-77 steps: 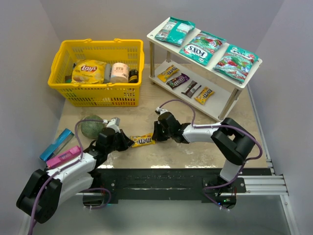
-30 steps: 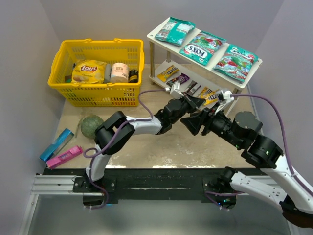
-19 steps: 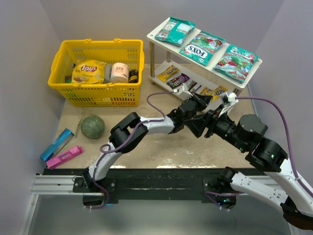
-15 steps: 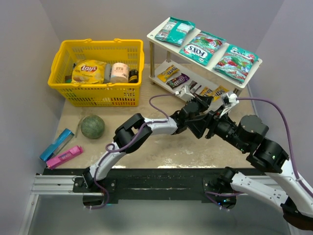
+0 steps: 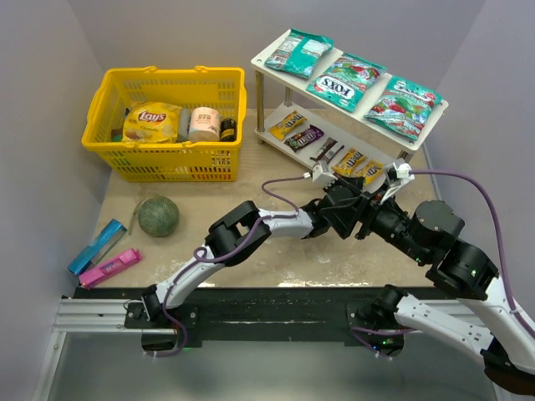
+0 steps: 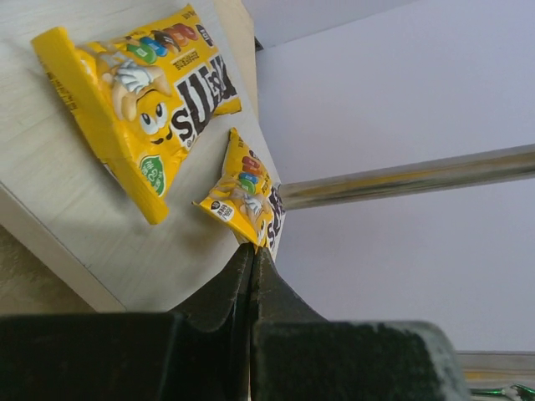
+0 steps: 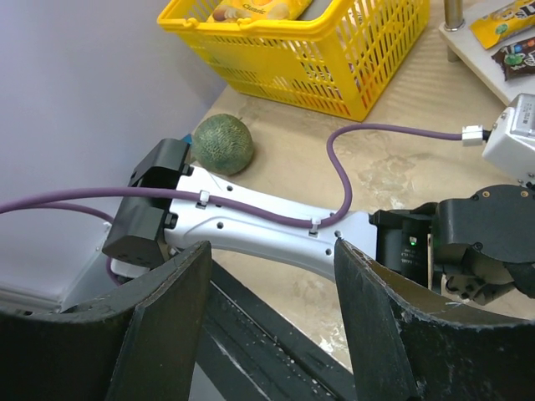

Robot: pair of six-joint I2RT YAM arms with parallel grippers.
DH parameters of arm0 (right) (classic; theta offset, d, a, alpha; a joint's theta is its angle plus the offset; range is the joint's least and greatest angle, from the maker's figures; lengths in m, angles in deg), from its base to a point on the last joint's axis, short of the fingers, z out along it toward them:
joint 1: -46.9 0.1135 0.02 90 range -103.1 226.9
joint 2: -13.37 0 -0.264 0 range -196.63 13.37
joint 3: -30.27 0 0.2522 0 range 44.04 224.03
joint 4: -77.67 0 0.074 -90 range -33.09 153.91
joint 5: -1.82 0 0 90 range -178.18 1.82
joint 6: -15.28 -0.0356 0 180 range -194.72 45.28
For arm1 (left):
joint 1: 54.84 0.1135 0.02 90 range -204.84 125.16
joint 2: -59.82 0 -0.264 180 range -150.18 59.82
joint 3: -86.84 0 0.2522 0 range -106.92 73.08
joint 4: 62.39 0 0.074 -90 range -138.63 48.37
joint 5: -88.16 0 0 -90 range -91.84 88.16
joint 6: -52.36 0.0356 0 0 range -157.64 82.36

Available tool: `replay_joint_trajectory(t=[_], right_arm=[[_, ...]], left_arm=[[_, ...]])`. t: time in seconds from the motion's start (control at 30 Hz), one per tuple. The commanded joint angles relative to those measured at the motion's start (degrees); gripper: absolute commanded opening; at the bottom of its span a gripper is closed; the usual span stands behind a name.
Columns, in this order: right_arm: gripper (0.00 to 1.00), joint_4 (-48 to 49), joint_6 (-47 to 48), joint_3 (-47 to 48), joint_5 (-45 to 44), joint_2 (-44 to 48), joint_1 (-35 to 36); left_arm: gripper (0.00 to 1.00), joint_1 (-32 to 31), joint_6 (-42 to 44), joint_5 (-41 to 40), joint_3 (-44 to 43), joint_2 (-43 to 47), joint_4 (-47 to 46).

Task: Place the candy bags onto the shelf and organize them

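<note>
The left arm reaches across the worktop to the right end of the shelf's (image 5: 292, 82) lower board. The left gripper (image 6: 252, 249) has its jaws pressed tight on the bottom corner of a small yellow packet (image 6: 247, 196). This held packet stands tilted at the board's far edge, just beside the slim metal leg (image 6: 418, 177). Whether the packet touches the board cannot be told. A second yellow packet (image 6: 142, 100) lies flat on the same board, just beside the held one and nearer the middle.

From above, the lower board also carries, toward its left end, a yellow packet (image 5: 287, 124), a purple packet (image 5: 303, 136) and a brown packet (image 5: 328, 151), all in a row. On the upper board three teal bags lie side by side: one at the left end (image 5: 298, 52), one in the middle (image 5: 345, 81) and one at the right end (image 5: 402, 105).

The right gripper (image 7: 269, 251) hangs above the left arm's forearm, its fingers spread wide with nothing between them, near the shelf's front edge and apart from every packet.

The yellow basket (image 5: 109, 149) stands at the worktop's far left corner, and a green melon (image 5: 157, 215) sits just in front of it.
</note>
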Motion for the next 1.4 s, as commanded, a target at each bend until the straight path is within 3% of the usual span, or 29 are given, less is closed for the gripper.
replay_joint_trajectory(t=[0.0, 0.2, 0.43, 0.7, 0.9, 1.03, 1.2, 1.37], right_arm=[[0.64, -0.7, -0.5, -0.1, -1.1, 0.4, 0.1], [0.64, -1.2, -0.4, -0.2, -1.8, 0.6, 0.2], [0.64, -1.2, -0.4, -0.4, -2.2, 0.5, 0.1], [0.64, -1.1, -0.6, -0.3, -2.8, 0.1, 0.1], [0.65, -1.1, -0.7, -0.2, -3.4, -0.1, 0.1], [0.65, -1.1, -1.1, 0.3, -3.9, -0.4, 0.1], [0.66, -0.6, -1.4, 1.9, -4.9, -1.7, 0.1], [0.66, -0.7, -1.4, 3.6, -6.4, -3.0, 0.1]], left_arm=[[0.00, -0.4, -4.7, -4.9, -2.4, -1.1, 0.1], [0.01, -0.5, -5.4, -4.0, -3.1, -2.6, 0.0], [0.16, -1.3, -5.0, -5.8, 1.2, -0.9, -3.5], [0.24, -1.8, -3.7, -5.5, 2.6, -0.3, -5.2], [0.39, -2.1, -2.9, -5.8, 4.4, 1.1, -5.4], [0.56, -2.9, -4.4, -6.6, 5.2, 3.9, 2.5], [0.72, -3.4, -4.9, -7.0, 6.5, 5.8, 8.8], [0.75, -3.4, -2.8, -6.2, 9.9, 11.1, 16.1]])
